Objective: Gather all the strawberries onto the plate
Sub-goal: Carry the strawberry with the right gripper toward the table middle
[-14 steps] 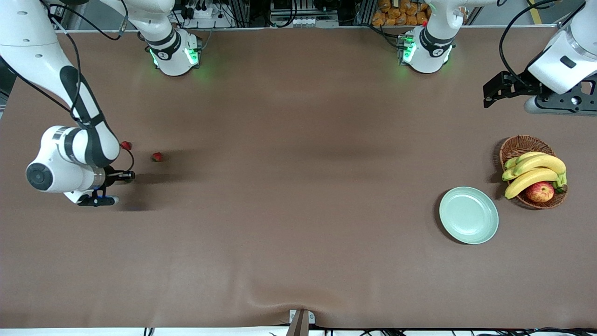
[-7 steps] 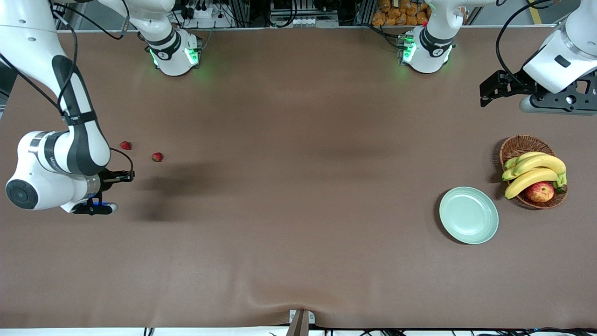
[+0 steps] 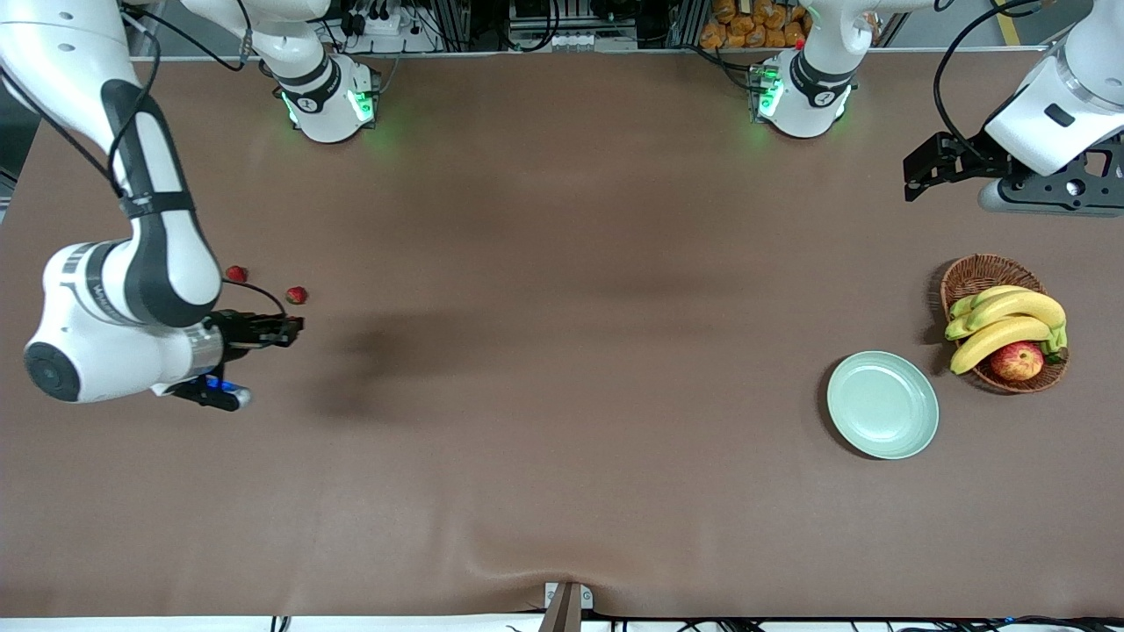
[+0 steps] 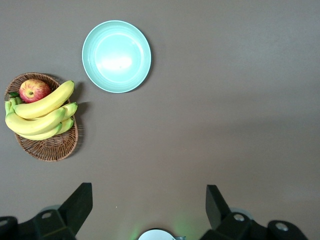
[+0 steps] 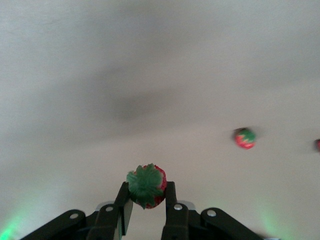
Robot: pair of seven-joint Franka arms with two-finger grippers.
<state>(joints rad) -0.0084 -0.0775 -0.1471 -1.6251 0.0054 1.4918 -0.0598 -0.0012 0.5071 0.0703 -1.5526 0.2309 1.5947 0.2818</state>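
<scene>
My right gripper (image 3: 291,328) is shut on a small red strawberry (image 5: 146,186) with a green leafy top, held up over the table at the right arm's end. Two more strawberries (image 3: 235,274) (image 3: 297,295) lie on the brown table close by; the right wrist view shows them too (image 5: 245,138) (image 5: 317,145). The pale mint-green plate (image 3: 882,404) sits empty toward the left arm's end, next to the basket, and appears in the left wrist view as well (image 4: 116,56). My left gripper (image 3: 918,175) waits open, high above the table near the basket, with nothing between its fingers (image 4: 80,200).
A brown wicker basket (image 3: 975,272) with bananas (image 3: 1005,320) and a red-yellow apple (image 3: 1017,360) stands beside the plate, slightly farther from the front camera. A wide stretch of brown table lies between the strawberries and the plate.
My right gripper has moved with the strawberry toward the middle of the table. The left arm shifted slightly early on, then stayed still.
</scene>
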